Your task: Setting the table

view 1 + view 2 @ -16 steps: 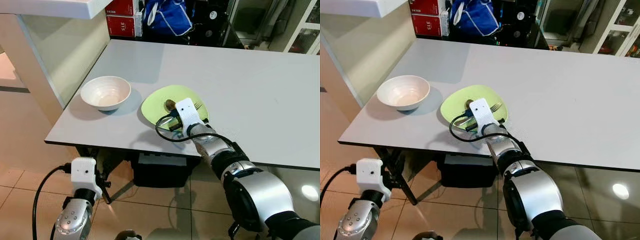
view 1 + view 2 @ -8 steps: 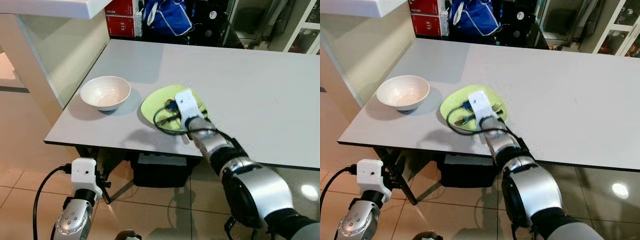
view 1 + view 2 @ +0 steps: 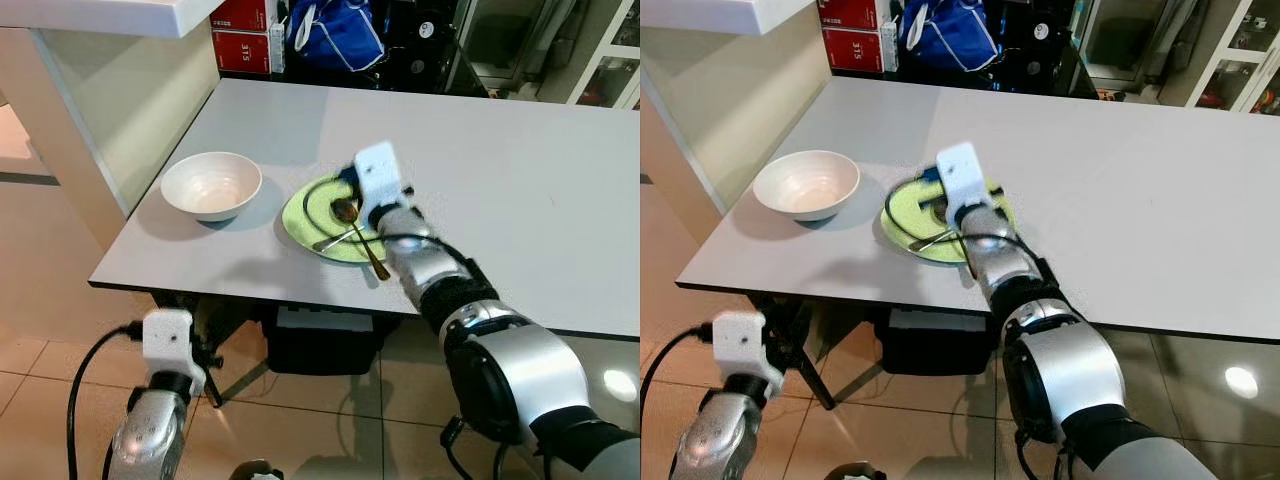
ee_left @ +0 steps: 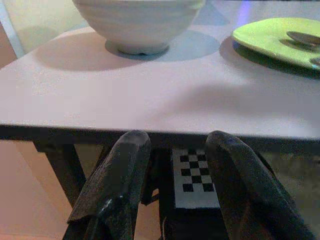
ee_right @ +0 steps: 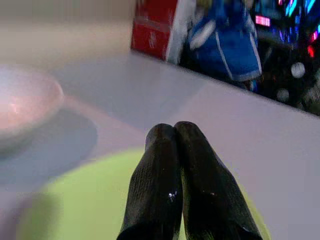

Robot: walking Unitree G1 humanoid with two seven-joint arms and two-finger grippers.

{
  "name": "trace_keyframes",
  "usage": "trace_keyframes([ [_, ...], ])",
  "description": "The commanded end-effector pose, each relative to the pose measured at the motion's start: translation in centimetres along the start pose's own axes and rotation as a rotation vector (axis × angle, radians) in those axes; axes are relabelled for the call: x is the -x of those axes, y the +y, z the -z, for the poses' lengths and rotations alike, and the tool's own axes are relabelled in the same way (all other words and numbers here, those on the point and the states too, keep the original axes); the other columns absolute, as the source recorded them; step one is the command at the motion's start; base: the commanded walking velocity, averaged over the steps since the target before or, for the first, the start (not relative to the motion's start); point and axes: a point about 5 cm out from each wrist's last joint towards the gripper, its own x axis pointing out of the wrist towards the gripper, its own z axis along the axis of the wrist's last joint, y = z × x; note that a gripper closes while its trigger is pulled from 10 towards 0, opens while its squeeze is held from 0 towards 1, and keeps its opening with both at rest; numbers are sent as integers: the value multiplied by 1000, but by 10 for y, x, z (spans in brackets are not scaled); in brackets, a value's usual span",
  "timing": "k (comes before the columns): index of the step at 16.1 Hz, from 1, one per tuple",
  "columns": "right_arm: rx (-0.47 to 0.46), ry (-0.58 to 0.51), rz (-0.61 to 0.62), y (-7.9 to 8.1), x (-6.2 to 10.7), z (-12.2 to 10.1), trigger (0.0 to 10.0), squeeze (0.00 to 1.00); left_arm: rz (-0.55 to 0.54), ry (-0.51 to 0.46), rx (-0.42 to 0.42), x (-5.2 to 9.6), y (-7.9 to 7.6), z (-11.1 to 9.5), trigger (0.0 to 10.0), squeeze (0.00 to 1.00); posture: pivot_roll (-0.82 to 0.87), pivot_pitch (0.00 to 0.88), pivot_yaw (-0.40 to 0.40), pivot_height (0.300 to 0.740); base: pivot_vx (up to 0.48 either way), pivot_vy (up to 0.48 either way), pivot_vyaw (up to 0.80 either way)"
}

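Grey counter w/ white bowl near its left front corner. Lime-green plate sits just right of bowl, close but apart, near front edge. Spoon & fork lie on plate.

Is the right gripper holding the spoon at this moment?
No: the right gripper has its two fingers shut together with nothing between them, and the spoon lies on the green plate.
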Motion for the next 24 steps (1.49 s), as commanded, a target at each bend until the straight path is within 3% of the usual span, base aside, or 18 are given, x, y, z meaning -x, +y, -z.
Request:
trace_keyframes([
  [1,-54,-90,-22,-11,2,-10,10000,0,-21,-4,5,-4,4,-6,10000,0,169,0,-10,740,0,0,0],
  [4,-123,-186,-101,-20,13,-12,10000,0,-27,-25,6,-12,5,-16,10000,0,147,0,-9,740,0,0,0],
  [7,-158,-192,-223,-35,51,6,10000,0,-48,-21,34,-18,6,-17,10000,0,121,0,-22,740,0,0,0],
  [9,-184,-148,-222,-48,80,26,10000,0,-46,-19,33,-25,5,-21,10000,0,94,0,-6,740,0,0,0],
  [11,-180,-100,-2,-80,99,44,10000,0,-25,-31,7,-34,7,-28,10000,0,64,0,21,740,0,0,0],
  [15,-138,1,351,-122,126,67,10000,0,-9,-36,5,-41,7,-30,10000,0,42,0,25,740,0,0,0],
  [16,-112,23,400,-129,130,71,10000,0,-6,-35,6,-41,5,-30,10000,0,43,0,23,740,0,0,0],
  [17,-12,69,479,-137,138,76,10000,0,-6,-33,10,-42,3,-29,10000,0,50,0,13,740,0,0,0],
  [20,81,179,655,-137,155,96,10000,0,-29,25,60,-43,7,-21,10000,0,53,0,8,740,0,0,0],
  [22,80,213,663,-119,160,107,10000,0,-37,44,75,-45,8,-19,10000,0,40,0,19,740,0,0,0],
  [24,82,296,568,-85,171,131,10000,0,-11,42,69,-48,5,-21,10000,0,26,0,36,740,0,0,0],
])
